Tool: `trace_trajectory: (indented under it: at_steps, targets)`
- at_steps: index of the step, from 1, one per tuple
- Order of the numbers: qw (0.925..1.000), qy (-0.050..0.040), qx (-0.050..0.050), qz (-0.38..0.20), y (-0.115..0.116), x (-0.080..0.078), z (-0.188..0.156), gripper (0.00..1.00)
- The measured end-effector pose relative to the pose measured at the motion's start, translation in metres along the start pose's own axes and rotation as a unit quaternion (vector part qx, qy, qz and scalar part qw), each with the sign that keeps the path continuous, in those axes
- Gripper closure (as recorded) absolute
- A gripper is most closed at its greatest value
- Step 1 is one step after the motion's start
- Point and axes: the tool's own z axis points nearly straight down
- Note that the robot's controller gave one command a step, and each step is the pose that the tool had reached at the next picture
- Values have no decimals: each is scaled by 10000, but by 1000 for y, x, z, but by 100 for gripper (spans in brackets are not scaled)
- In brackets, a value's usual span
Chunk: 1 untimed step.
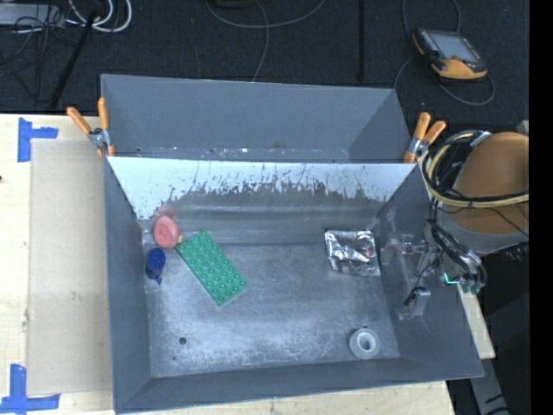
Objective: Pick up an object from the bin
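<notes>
My gripper [414, 273] hangs over the bin's right wall, reaching in from the right. Nearest to it is a crumpled piece of silver foil [352, 252], lying on the floor just to its left and apart from it. A small grey ring-shaped roll [364, 343] lies near the front right corner, below and to the left of the gripper. Nothing shows in the gripper.
At the far left of the bin lie a green studded building plate [212, 268], a pink ball [166, 230] and a small blue piece [155, 264], close together. The arm with its orange cover and cables stands beyond the right rim.
</notes>
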Motion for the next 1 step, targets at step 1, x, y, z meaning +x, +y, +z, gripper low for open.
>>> trace_trajectory:
  at_steps: [1]
  targets:
    - [9979, -62, 14, -642, 10, -77, 42, 0]
